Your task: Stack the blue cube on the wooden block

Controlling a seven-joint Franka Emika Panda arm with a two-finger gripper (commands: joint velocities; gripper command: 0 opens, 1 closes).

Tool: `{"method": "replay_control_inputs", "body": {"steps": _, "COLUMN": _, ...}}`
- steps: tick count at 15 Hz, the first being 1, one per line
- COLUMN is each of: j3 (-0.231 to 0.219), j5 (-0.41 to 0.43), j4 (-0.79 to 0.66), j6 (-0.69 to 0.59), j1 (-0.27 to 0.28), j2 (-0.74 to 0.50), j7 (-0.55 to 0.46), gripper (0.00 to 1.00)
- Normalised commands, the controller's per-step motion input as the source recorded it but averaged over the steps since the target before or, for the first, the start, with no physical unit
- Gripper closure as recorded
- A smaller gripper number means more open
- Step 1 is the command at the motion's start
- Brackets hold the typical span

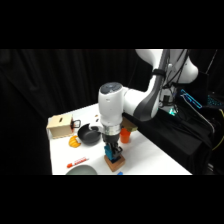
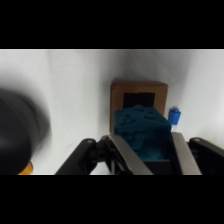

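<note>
Tool [image 2: 146,156] clamped on the blue cube [image 2: 140,131], one finger [image 2: 125,155] flat against each side, cube held directly over the wooden block [image 2: 138,95]; contact between cube and block cannot be told. Wrist view alone shows the block's black centre past the cube, a small blue object [image 2: 174,116] just beside the block, and a dark round shape [image 2: 20,130] off to one side. Side view alone shows the tool [image 1: 113,150] coming straight down onto the block [image 1: 114,163] near the surface's [image 1: 155,155] front edge, with a black bowl [image 1: 88,134], orange cup [image 1: 125,135] and pale wooden box [image 1: 60,126] behind it.
</note>
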Motion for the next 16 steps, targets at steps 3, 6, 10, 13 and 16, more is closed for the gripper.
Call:
{"method": "replay_control_inputs", "body": {"steps": 3, "j3": 0.009, "j5": 0.163, "j4": 0.09, "j6": 0.12, "j1": -0.013, "j2": 0.10, "j7": -0.17, "gripper": 0.75}}
{"method": "replay_control_inputs", "body": {"steps": 6, "j3": 0.004, "j5": 0.168, "j4": 0.08, "j6": 0.12, "j1": -0.013, "j2": 0.09, "j7": -0.17, "gripper": 0.75}}
{"method": "replay_control_inputs", "body": {"steps": 10, "j3": 0.009, "j5": 0.177, "j4": 0.07, "j6": 0.11, "j1": -0.011, "j2": 0.08, "j7": -0.17, "gripper": 0.75}}
{"method": "replay_control_inputs", "body": {"steps": 13, "j3": 0.020, "j5": 0.188, "j4": 0.06, "j6": 0.09, "j1": -0.010, "j2": 0.05, "j7": -0.18, "gripper": 0.75}}
{"method": "replay_control_inputs", "body": {"steps": 16, "j3": 0.042, "j5": 0.205, "j4": 0.03, "j6": 0.05, "j1": -0.012, "j2": 0.00, "j7": -0.18, "gripper": 0.24}}
